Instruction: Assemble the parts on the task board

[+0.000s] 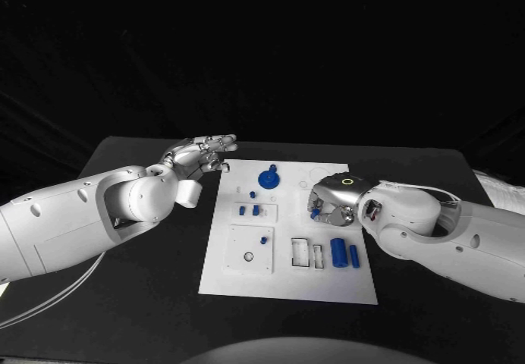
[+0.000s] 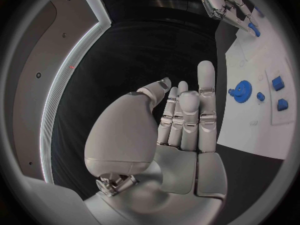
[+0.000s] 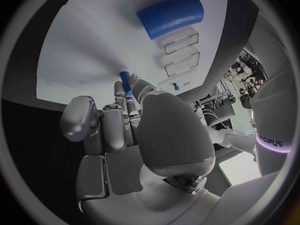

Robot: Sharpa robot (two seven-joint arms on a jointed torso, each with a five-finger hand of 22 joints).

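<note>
The white task board (image 1: 328, 284) lies in the middle of the black table. My right hand (image 1: 331, 199) hovers over the board's right side, fingers curled down, and pinches a small blue peg (image 3: 125, 78) at its fingertips; the peg (image 1: 316, 214) peeks out under the hand. My left hand (image 1: 202, 155) is off the board's far left corner, open, its fingers (image 2: 206, 92) straight and holding nothing. On the board sit a blue gear (image 1: 269, 180), small blue pieces (image 1: 248, 205) and two blue cylinders (image 1: 346, 253).
A raised white square plate (image 1: 250, 248) with a hole lies on the board's near left. Two rectangular slots (image 1: 307, 253) sit beside the cylinders (image 3: 170, 16). White papers (image 1: 503, 189) lie at the table's right edge. Black table surrounds the board.
</note>
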